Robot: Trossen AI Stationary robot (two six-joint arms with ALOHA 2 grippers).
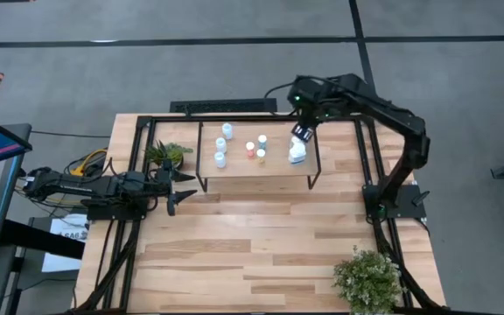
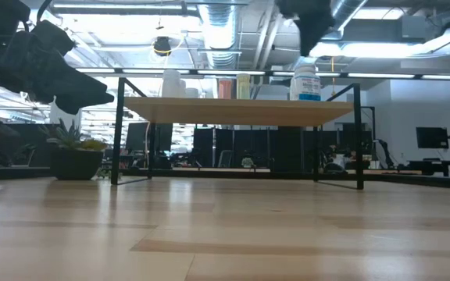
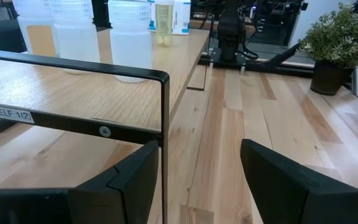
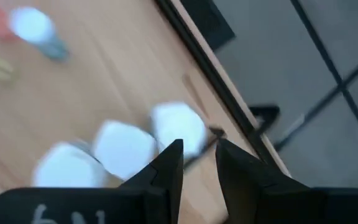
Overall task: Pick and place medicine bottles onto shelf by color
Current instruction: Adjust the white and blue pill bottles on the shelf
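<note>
The shelf (image 1: pixel 256 171), a light-wood board on black wire legs, stands at the table's far middle. On it stand three all-white bottles (image 1: pixel 221 145) at the left, small ones (image 1: pixel 255 149) in the middle and white-topped bottles (image 1: pixel 297 154) at the right. These last show blurred in the right wrist view (image 4: pixel 124 148), one of them with a blue label (image 2: pixel 306 83). My right gripper (image 4: pixel 199 158) hangs above them (image 1: pixel 302 133), part shut and with nothing between its fingers. My left gripper (image 1: pixel 178 188) waits open at the shelf's left end, by its black leg (image 3: pixel 165 130).
One potted plant (image 1: pixel 166 155) stands just left of the shelf, beside my left gripper. Another (image 1: pixel 370 278) is at the table's near right corner. Black frame rails (image 1: pixel 138 175) run along both table sides. Bare plank tabletop (image 1: pixel 261 236) lies on the near side of the shelf.
</note>
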